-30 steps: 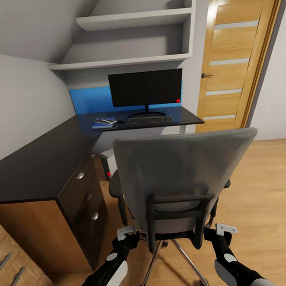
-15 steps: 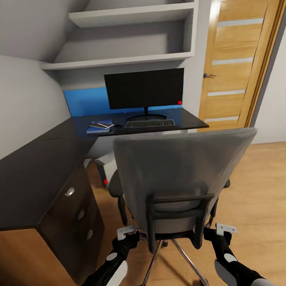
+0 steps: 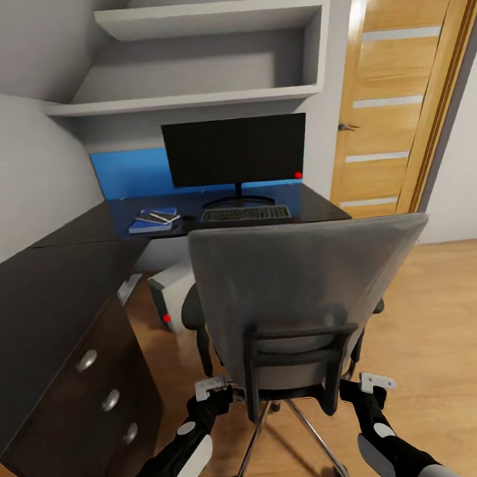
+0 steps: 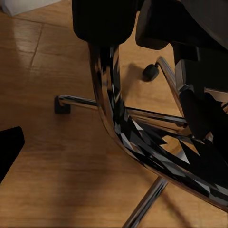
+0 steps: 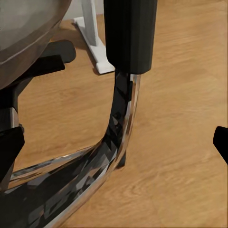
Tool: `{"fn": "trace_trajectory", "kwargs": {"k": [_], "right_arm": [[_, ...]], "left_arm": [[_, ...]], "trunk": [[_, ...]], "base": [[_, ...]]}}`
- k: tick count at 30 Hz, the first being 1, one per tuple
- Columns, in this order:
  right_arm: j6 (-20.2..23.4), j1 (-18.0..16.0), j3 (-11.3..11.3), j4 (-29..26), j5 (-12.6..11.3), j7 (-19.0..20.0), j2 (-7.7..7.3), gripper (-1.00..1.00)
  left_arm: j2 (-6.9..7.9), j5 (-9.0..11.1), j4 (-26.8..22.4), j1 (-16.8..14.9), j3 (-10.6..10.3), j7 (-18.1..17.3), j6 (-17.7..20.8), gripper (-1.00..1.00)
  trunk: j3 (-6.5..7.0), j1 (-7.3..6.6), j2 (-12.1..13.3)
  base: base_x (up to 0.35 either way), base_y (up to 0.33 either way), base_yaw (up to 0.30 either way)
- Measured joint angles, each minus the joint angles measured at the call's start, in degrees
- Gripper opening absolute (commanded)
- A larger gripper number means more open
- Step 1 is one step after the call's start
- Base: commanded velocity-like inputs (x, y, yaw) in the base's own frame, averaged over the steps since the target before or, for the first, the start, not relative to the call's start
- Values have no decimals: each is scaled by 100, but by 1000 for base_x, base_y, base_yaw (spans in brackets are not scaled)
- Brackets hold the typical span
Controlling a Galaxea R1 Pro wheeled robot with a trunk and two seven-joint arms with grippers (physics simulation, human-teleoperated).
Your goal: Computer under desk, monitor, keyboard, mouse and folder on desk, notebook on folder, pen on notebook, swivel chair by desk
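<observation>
Most of your list looks finished. The monitor (image 3: 236,151) stands on the desk (image 3: 67,261), with the keyboard (image 3: 245,214) just in front of its foot. Beside the keyboard, away from the door, lies the blue folder (image 3: 152,221) with the dark notebook (image 3: 155,217) on it and a pale sliver on top that I take for the pen (image 3: 160,218). A small dark lump between folder and keyboard may be the mouse, but it is too small to be sure. The computer (image 3: 173,296) sits on the floor under the desk, its red light facing you.

What is left, by my reading, is the swivel chair (image 3: 301,291): it stands facing the keyboard but short of the desk.

Your left gripper (image 3: 216,392) and right gripper (image 3: 367,386) sit low behind the chair, one at each side of the seat. The wrist views show the chrome armrest supports running close between the fingers, but you cannot tell from these whether either pincer is clamped on or merely around them.

Watch the drawer unit (image 3: 107,394) on the chair's left, the white desk leg (image 5: 92,35) ahead near the right armrest, and the wooden door (image 3: 399,87) beyond the desk's far end.
</observation>
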Motion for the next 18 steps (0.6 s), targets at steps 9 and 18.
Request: {"fn": "trace_trajectory", "kwargs": {"k": [9, 18], "right_arm": [[0, 0, 0, 0, -1, 0, 0, 100], [-14, 0, -22, 189, -16, 6, 15, 100]], "left_arm": [[4, 9, 4, -1, 15, 0, 7, 100], [5, 14, 8, 2, 17, 6, 10, 100]], "trunk": [[0, 0, 0], [0, 0, 0]], "base": [[322, 0, 0], [322, 0, 0]]}}
